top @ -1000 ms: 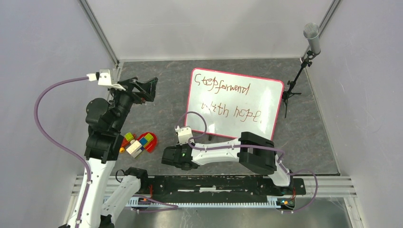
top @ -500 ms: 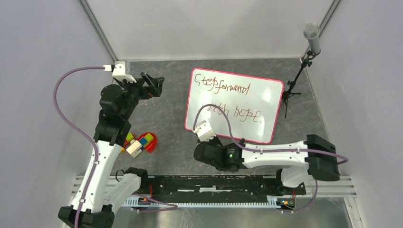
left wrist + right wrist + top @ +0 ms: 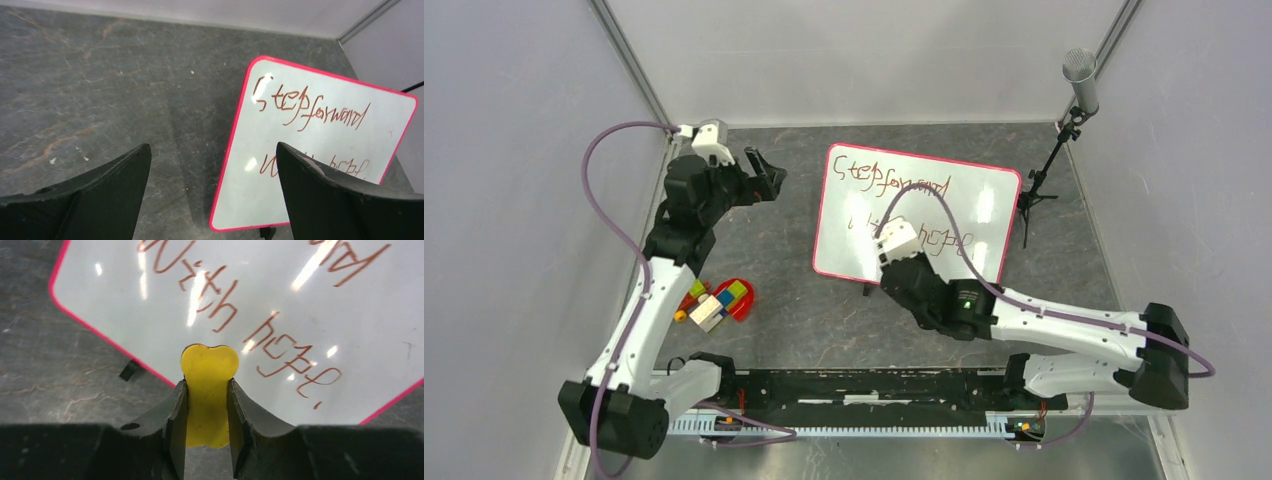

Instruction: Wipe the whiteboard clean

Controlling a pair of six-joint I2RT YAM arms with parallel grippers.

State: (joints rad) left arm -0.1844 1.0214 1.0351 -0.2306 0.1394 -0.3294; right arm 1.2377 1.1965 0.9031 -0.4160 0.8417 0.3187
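The whiteboard (image 3: 984, 200) lies on the dark table, white with a red-pink frame and brown writing in two lines. My right gripper (image 3: 888, 262) hangs over its lower left part, shut on a yellow eraser (image 3: 209, 370). In the right wrist view the gripper (image 3: 207, 382) holds the eraser's tip just inside the near edge of the board (image 3: 280, 300), below the second line of writing. Left of the board, my left gripper (image 3: 774, 175) stands open and holds nothing. In the left wrist view the gripper (image 3: 212, 152) frames the left edge of the board (image 3: 310, 145).
A pile of coloured toy blocks (image 3: 719, 300) lies at the front left. A microphone on a black stand (image 3: 1064, 130) stands by the board's right side. Grey walls close in the table on three sides. A black foot (image 3: 131, 370) sticks out under the board's near edge.
My right arm has swung right and forward, carrying the eraser from in front of the board to over its lower left part. My left arm has reached further forward and right.
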